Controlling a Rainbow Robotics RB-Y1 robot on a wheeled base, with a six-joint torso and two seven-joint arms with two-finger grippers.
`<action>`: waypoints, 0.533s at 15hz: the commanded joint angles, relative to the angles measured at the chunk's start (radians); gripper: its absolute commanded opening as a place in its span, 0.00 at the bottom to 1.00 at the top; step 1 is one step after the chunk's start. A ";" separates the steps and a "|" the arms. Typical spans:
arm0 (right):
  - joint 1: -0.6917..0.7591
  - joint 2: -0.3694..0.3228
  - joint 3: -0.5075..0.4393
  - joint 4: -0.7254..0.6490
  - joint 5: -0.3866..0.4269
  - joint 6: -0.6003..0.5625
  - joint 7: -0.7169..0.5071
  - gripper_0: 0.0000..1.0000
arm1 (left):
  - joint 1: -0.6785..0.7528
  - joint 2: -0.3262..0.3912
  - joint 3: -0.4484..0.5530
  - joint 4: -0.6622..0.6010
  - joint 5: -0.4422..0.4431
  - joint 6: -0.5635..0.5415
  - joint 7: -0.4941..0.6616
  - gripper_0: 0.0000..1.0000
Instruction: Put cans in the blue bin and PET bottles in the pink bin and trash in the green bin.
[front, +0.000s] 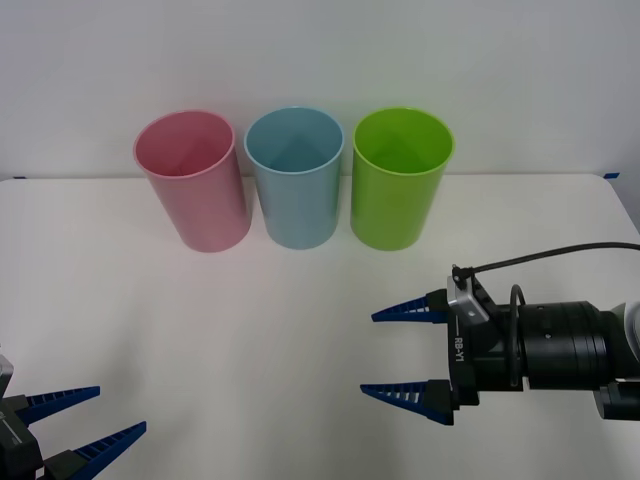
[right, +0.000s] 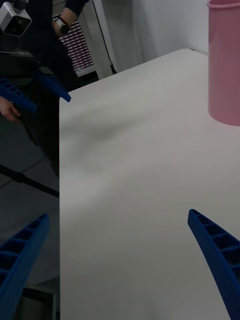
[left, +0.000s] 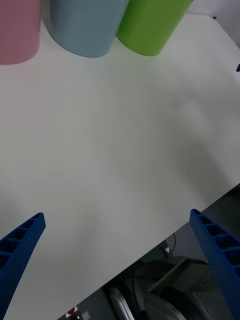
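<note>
The pink bin (front: 192, 180), blue bin (front: 295, 176) and green bin (front: 400, 177) stand in a row. No loose item lies on the table (front: 250, 340), so sorting looks finished. The left gripper (front: 88, 417) and right gripper (front: 400, 352) are both spread wide, holding nothing.

**Camera placement across three views**

The white table (front: 250, 330) is seen from above and behind in the front view, facing the wall. The pink smooth plastic round bin (right: 225, 65) is viewed low across the tabletop from the right wrist. Pink, light blue round bin (left: 85, 25) and lime-green round bin (left: 150, 25) are shared with the left wrist view.
</note>
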 joint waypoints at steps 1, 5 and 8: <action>0.016 -0.001 0.001 0.042 -0.003 0.022 0.040 0.95 | 0.000 0.000 0.000 0.000 0.000 0.000 0.000 1.00; 0.050 -0.006 0.029 0.042 0.029 0.165 0.110 0.94 | 0.000 0.000 0.000 0.000 0.000 0.000 0.000 1.00; 0.056 -0.015 0.029 0.042 0.044 0.168 0.126 0.94 | 0.000 0.000 0.000 0.000 0.000 0.000 0.000 1.00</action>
